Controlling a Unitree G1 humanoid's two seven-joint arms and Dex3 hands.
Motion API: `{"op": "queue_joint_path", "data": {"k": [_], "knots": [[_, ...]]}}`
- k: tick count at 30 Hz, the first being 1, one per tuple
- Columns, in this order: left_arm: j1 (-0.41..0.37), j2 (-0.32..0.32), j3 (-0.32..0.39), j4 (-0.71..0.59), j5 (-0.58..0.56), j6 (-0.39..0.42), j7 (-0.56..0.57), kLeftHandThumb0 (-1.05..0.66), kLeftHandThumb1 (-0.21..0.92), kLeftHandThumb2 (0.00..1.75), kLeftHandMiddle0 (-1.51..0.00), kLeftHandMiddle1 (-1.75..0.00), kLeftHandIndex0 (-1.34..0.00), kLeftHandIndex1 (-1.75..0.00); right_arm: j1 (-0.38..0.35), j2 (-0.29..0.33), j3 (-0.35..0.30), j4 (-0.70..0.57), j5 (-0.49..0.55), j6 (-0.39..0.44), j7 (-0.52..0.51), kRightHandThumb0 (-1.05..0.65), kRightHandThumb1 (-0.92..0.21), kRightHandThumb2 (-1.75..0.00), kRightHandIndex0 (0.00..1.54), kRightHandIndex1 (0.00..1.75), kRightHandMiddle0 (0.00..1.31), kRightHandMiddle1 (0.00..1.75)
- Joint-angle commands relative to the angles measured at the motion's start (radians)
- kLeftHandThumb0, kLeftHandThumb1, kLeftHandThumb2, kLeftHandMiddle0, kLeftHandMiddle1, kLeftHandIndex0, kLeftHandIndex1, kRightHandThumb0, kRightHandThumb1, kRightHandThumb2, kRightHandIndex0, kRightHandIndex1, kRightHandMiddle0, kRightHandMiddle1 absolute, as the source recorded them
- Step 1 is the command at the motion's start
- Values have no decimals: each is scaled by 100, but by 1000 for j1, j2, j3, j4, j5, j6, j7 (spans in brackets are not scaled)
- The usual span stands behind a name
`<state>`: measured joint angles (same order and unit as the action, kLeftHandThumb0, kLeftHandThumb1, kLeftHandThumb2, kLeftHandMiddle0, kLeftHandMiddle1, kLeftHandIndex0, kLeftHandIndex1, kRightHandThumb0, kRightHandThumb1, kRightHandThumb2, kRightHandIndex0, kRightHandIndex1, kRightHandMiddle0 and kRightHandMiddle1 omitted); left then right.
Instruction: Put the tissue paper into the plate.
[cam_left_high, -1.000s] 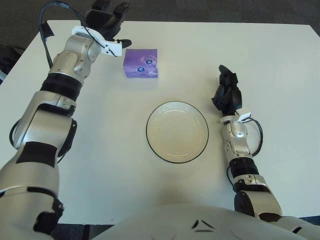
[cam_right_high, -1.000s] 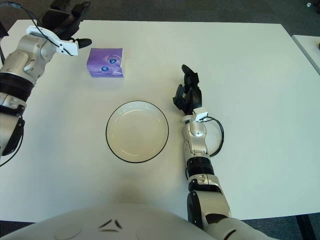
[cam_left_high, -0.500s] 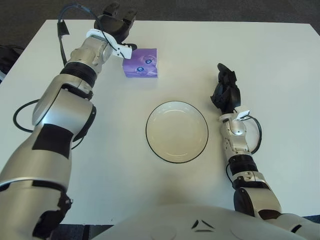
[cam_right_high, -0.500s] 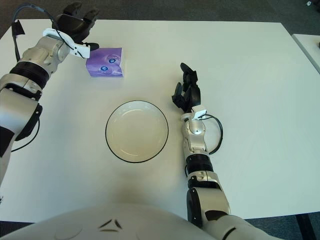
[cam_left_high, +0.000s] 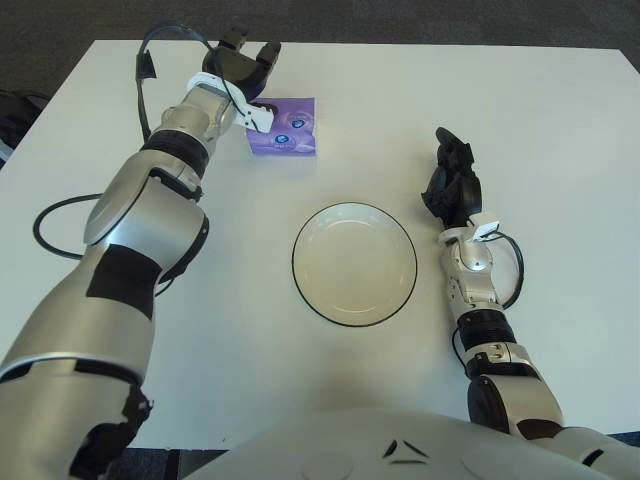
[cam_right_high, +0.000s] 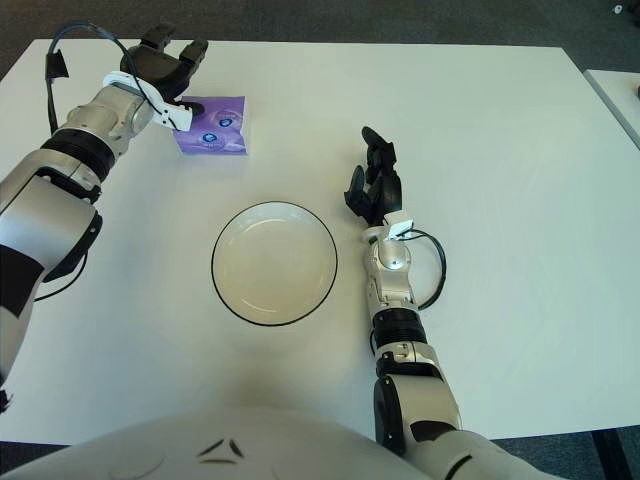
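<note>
A purple tissue pack (cam_left_high: 284, 126) lies flat on the white table (cam_left_high: 560, 120), well beyond the empty, dark-rimmed plate (cam_left_high: 354, 263) that sits near the table's middle. The left hand (cam_left_high: 243, 64) reaches over the pack's far left corner, its dark fingers (cam_right_high: 193, 52) spread and holding nothing. The wrist and its white bracket cover that corner of the pack, so whether the hand touches the wrapper cannot be made out. The right hand (cam_left_high: 453, 185) shows just to the right of the plate, fingers loosely extended and empty; contact with the table cannot be judged. The robot's torso cuts off the table's near edge.
</note>
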<state>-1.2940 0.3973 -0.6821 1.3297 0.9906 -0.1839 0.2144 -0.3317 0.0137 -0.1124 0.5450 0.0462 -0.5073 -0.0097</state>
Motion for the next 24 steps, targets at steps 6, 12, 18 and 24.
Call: {"op": "queue_joint_path", "data": {"k": [6, 12, 18, 24], "knots": [[16, -15, -33, 14, -2, 15, -8, -105, 92, 91, 0, 0, 0, 0, 112, 35, 2, 117, 8, 27, -4, -56, -92, -82, 21, 1, 0, 56], [21, -18, -25, 15, -26, -3, -39, -105, 92, 88, -1, 0, -1, -1, 115, 38, 0, 115, 13, 28, -3, -57, -92, -82, 21, 1, 0, 57], [17, -20, 4, 12, -78, -32, -123, -105, 92, 82, -1, 0, -2, -2, 116, 40, -2, 115, 13, 37, -6, -59, -92, -82, 20, 0, 0, 59], [17, -24, 78, 6, -181, -58, -259, -105, 92, 74, 0, 0, -4, -4, 115, 38, -1, 115, 5, 48, -18, -62, -92, -80, 21, 0, 0, 60]]}}
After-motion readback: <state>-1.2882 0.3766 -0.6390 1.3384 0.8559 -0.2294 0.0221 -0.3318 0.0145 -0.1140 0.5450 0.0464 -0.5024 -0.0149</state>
